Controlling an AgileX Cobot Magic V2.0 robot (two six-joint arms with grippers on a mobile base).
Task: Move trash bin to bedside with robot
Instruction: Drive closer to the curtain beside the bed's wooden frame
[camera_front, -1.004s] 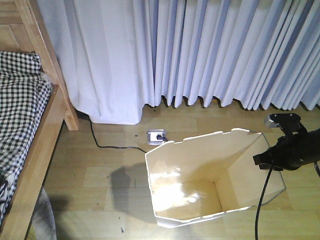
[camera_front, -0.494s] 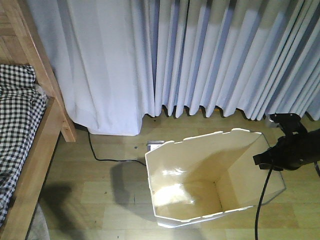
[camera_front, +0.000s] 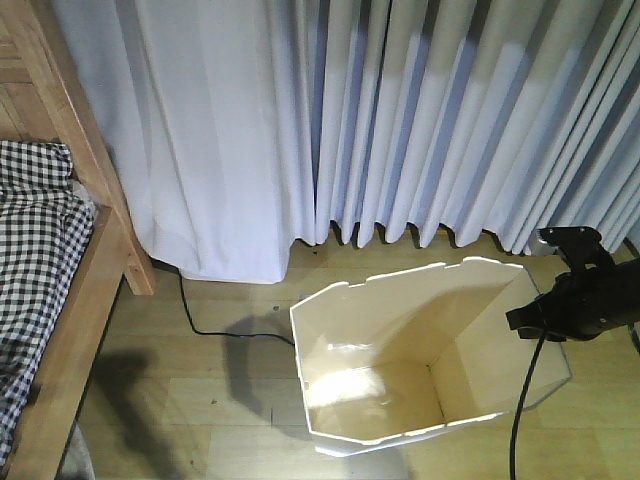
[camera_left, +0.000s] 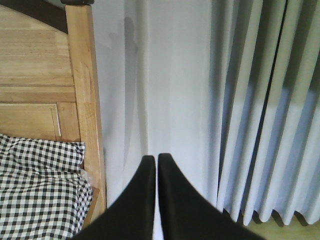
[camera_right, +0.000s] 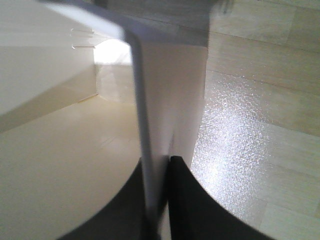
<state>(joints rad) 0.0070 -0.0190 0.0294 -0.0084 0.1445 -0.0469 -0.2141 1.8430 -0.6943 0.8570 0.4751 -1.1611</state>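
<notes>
My right gripper (camera_right: 161, 165) pinches the trash bin (camera_front: 400, 300) by its wall; the cream inside shows bare. Open floor (camera_front: 200, 390) separates it from the bed frame (camera_front: 92, 270). My left gripper (camera_left: 152, 162) is pressed together.

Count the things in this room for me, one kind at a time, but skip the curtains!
trash bin: 1
bed: 1
floor cable: 1
end effectors: 2, the left end effector and the right end effector
Total: 5
</notes>
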